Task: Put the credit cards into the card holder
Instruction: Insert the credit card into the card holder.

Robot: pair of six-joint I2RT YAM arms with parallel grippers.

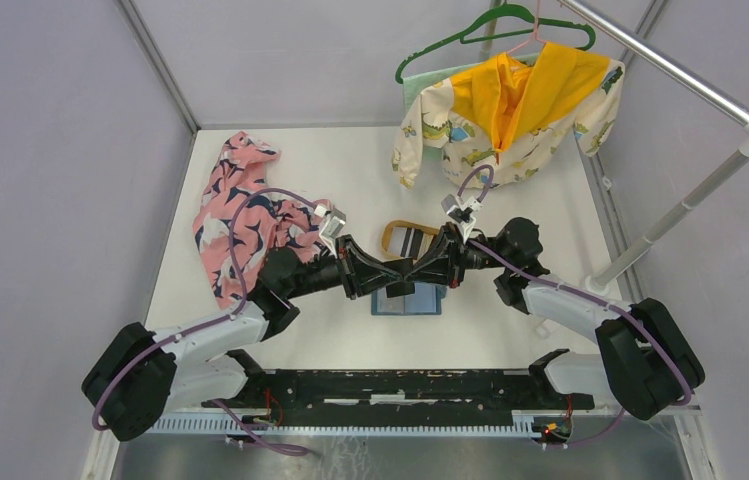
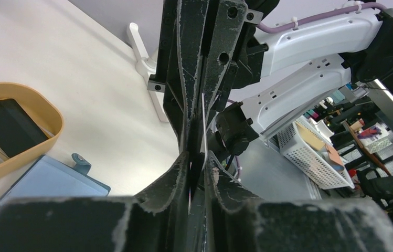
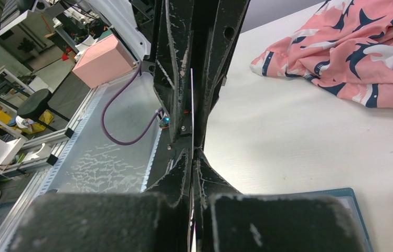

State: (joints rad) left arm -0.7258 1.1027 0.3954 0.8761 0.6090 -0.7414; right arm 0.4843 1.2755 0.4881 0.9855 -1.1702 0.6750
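**Entry: cards into holder, stage early, by judgement**

- **Holder** (image 1: pixel 408 303): teal, lying open and flat at centre of the top view, directly under the meeting claws. No card shows in the parts of its panels that can be seen.
- **Card** (image 2: pixel 203 123): one, lifted off the table and seen edge-on as a thin pale line at mid-frame in both wrist views. It sits between the two claws where they meet tip to tip above the holder.
- **Right gripper** (image 3: pixel 194 155): fingers pressed together, pinching the near end of the card.
- **Left gripper** (image 2: pixel 195 163): its fingers flank the same card closely. I cannot tell whether they grip it or stand slightly apart.
- **Tray** (image 1: pixel 390 235): tan, just above the holder in the top view. At least one dark card (image 2: pixel 5 123) lies in it, at the left edge of the left wrist view.

**Done:** nothing visibly pocketed.
**Left:** slide the lifted card into a pocket, then move over the tray's cards.

**Hidden or unclear:**
- The claws cover the middle of the holder in the top view, so its pockets cannot be checked.
- The wrist views cut the holder to a corner each.
- The card's face and colour cannot be read edge-on.
- The tray is cropped, so its card count is uncertain.
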